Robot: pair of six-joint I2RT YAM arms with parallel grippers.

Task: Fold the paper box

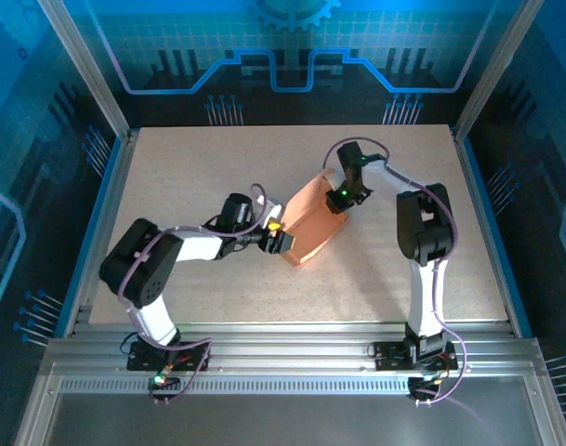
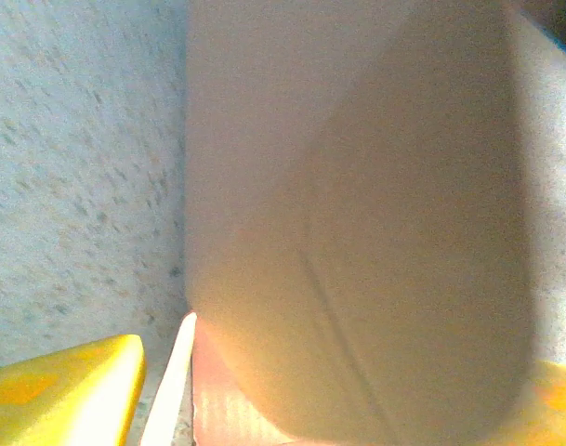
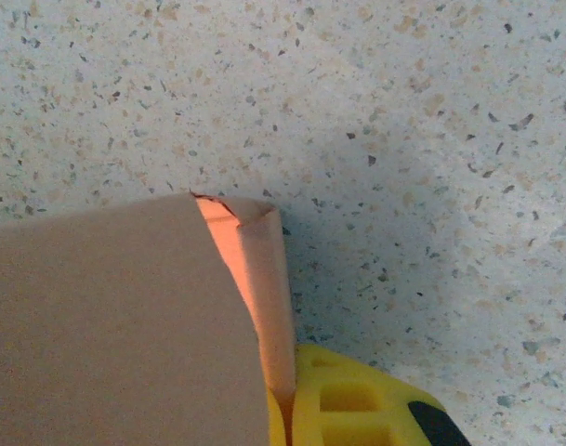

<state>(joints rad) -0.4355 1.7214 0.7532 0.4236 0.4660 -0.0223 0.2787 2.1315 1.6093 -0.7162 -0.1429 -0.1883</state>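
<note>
The paper box [image 1: 310,221] is a salmon-pink cardboard piece, partly folded, in the middle of the table. My left gripper [image 1: 276,238] is at its near-left side. In the left wrist view a rounded flap of the paper box [image 2: 357,232] stands between my wide-apart yellow fingers [image 2: 64,390]; the left finger is clear of the card, so the left gripper [image 2: 334,376] is open. My right gripper [image 1: 342,197] is at the box's far-right edge. In the right wrist view a folded edge of the paper box [image 3: 264,279] runs down into the right gripper [image 3: 287,416], pinched against a yellow finger [image 3: 357,404].
The speckled table [image 1: 190,177] lies all round the box. Aluminium rails [image 1: 106,214] and blue walls frame it on the left, right and back. Both arm bases stand at the near edge.
</note>
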